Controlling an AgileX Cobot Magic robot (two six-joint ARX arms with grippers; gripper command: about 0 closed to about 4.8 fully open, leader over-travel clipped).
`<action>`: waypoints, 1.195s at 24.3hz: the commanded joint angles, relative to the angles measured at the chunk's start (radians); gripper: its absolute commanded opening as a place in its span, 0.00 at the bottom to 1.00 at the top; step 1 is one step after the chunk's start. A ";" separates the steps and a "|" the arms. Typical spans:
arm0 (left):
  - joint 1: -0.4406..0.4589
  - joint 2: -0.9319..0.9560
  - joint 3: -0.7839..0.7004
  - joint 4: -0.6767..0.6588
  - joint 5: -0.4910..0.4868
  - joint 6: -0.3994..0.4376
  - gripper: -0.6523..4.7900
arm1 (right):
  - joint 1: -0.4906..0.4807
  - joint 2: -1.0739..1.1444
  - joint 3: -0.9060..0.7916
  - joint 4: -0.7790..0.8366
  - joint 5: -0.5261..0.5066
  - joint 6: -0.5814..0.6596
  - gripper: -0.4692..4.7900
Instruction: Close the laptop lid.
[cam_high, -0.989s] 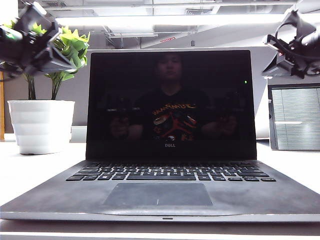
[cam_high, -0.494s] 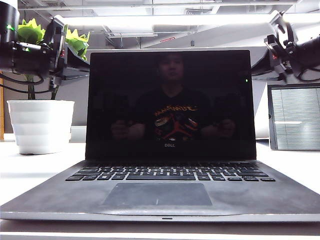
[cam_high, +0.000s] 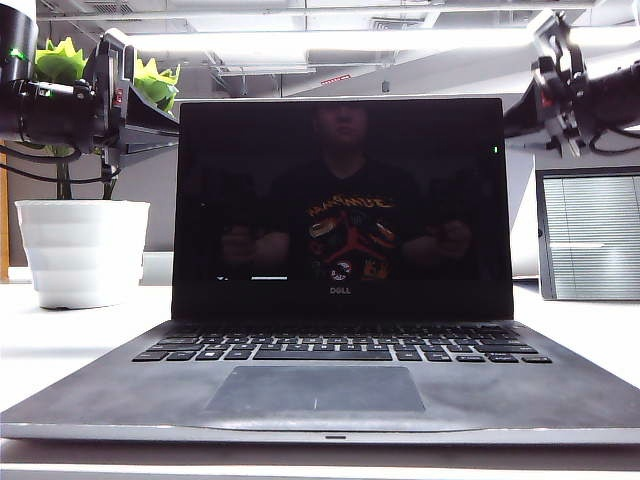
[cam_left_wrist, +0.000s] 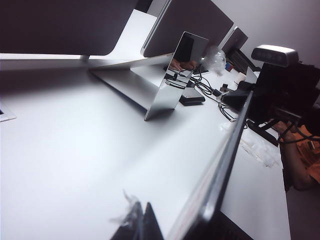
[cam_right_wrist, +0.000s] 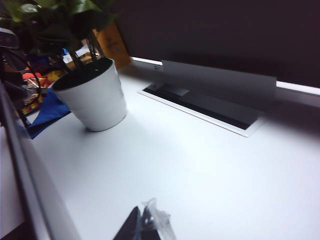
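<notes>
Now the lid (cam_high: 340, 205) stands upright on the laptop (cam_high: 330, 385) mid-table (cam_high: 60, 340), tipped a shade forward since a moment ago. My left claw (cam_high: 150, 115) and right claw (cam_high: 520, 115) have slipped behind its top corners; both look closed, ready to push.

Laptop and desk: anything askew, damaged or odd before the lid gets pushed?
Nothing stands out. The laptop sits square on the table, its lid upright, screen dark and intact. The left gripper and right gripper flank the lid's top corners; both are closed. The white plant pot stands upright.
</notes>
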 joint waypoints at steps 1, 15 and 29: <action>-0.003 -0.003 0.003 0.000 0.049 0.001 0.11 | -0.002 -0.003 0.014 -0.017 -0.043 0.001 0.09; -0.003 -0.004 0.003 -0.053 0.169 -0.110 0.11 | -0.023 -0.003 0.014 -0.070 -0.220 0.088 0.09; -0.011 -0.004 0.001 -0.265 0.276 -0.161 0.11 | -0.020 -0.010 0.013 -0.288 -0.365 0.114 0.09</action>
